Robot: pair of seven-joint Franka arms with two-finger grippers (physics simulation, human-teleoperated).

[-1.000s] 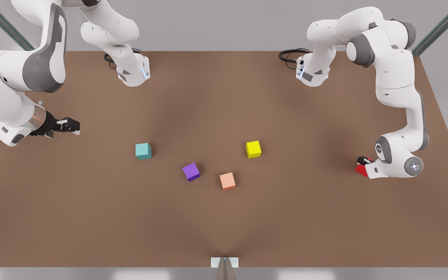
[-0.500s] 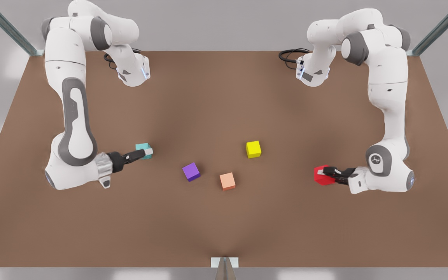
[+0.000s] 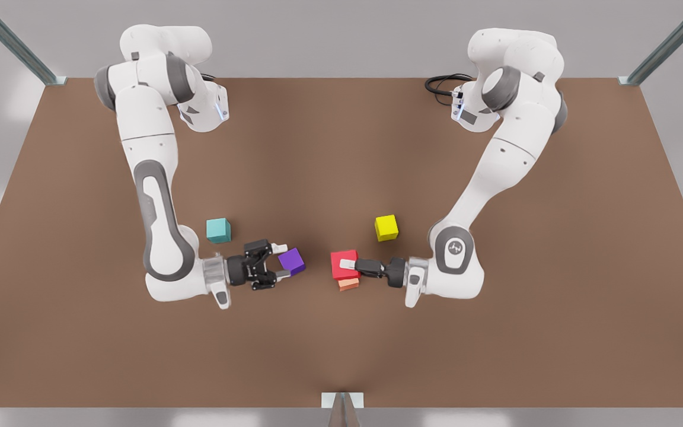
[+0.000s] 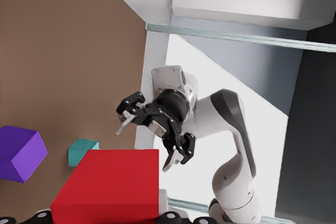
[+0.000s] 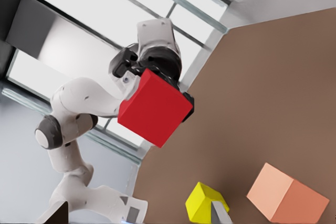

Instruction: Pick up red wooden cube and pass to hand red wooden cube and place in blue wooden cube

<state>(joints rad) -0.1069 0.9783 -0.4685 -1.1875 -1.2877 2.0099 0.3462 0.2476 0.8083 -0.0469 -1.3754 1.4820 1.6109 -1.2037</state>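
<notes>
reading the front view, i put the pick-up down as done: the left gripper [image 3: 347, 265], on the arm at the front view's right, is clamped on the red wooden cube [image 3: 342, 264] and holds it near the middle of the table [image 3: 495, 356]. the cube seems to be off the surface, since it covers most of the salmon cube [image 3: 348, 285] showing just at its 6 o'clock. the yellow cube [image 3: 386, 228] sits at about 1 o'clock from it.

the right gripper [image 3: 279, 260] faces it from 9 o'clock, jaws spread wide. the purple cube [image 3: 293, 261] looks as if it lies between the fingertips in the front view. in the left wrist view, though, the red wooden cube [image 4: 110, 187] fills the foreground and the right gripper [image 4: 144, 142] beyond it has nothing between its fingers. the two grippers are near but apart, with a clear gap between them.

so i judge the hand-over is only being lined up, not made. left to do: close that gap, shut the right jaws on the red cube, release with the left, then carry it to the blue wooden cube [image 3: 218, 230], which rests untouched at about 10 o'clock from the right gripper.
</notes>
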